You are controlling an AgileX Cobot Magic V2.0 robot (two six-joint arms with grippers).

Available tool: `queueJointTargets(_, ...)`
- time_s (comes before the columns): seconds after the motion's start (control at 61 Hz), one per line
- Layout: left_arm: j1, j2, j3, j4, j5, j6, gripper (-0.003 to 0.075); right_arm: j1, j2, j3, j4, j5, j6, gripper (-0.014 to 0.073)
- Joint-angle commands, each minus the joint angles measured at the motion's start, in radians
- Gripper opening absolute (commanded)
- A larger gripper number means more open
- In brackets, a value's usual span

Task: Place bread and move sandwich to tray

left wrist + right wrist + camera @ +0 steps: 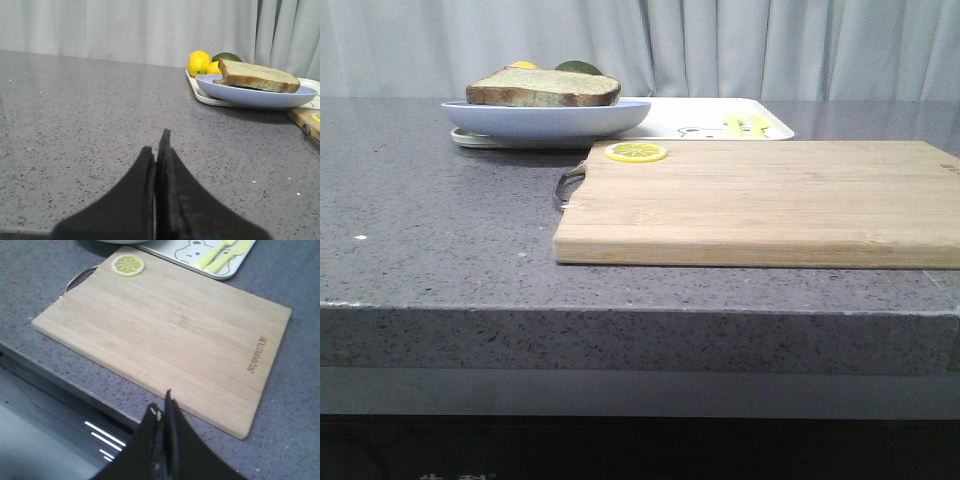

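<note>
The bread (544,87), a thick speckled toast slice with dark crust, lies on a pale blue plate (545,119) at the back left; it also shows in the left wrist view (257,76). The plate rests on the white tray (715,119) with its cartoon print (196,251). The wooden board (770,200) holds only a lemon slice (636,152). No sandwich is in view. My left gripper (156,142) is shut and empty over the bare counter, left of the plate. My right gripper (162,407) is shut and empty over the board's near edge. Neither gripper shows in the front view.
A lemon (198,63), a second yellow fruit and a green fruit (227,56) sit on the tray behind the plate. The board has a metal handle (568,183) on its left end. The counter's front edge (640,315) drops off in front. Curtains hang behind.
</note>
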Motion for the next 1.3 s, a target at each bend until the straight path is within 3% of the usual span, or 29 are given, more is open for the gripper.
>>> queueJointTargets(0.0, -0.001, -0.022, 0.007, 0.0, -0.092, -0.01, -0.0018, -0.079, -0.058, 0.043, -0.02, -0.145, 0.0, -0.0118)
queueJointTargets(0.213, -0.001, -0.022, 0.007, 0.0, -0.092, -0.01, -0.0018, -0.283, -0.255, 0.32, -0.013, -0.477, 0.0, -0.0118)
queueJointTargets(0.393, -0.001, -0.022, 0.007, 0.0, -0.092, -0.01, -0.0018, -0.383, -0.378, 0.547, 0.011, -0.727, 0.0, -0.0118)
queueJointTargets(0.541, -0.001, -0.022, 0.007, 0.0, -0.092, -0.01, -0.0018, -0.427, -0.456, 0.674, 0.013, -0.834, 0.0, -0.0118)
queueJointTargets(0.721, -0.001, -0.022, 0.007, 0.0, -0.092, -0.01, -0.0018, -0.457, -0.525, 0.798, 0.026, -0.921, 0.0, -0.0118)
queueJointTargets(1.279, -0.001, -0.02, 0.007, 0.0, -0.092, -0.01, -0.0018, -0.465, -0.523, 0.794, 0.037, -0.877, 0.0, -0.0118)
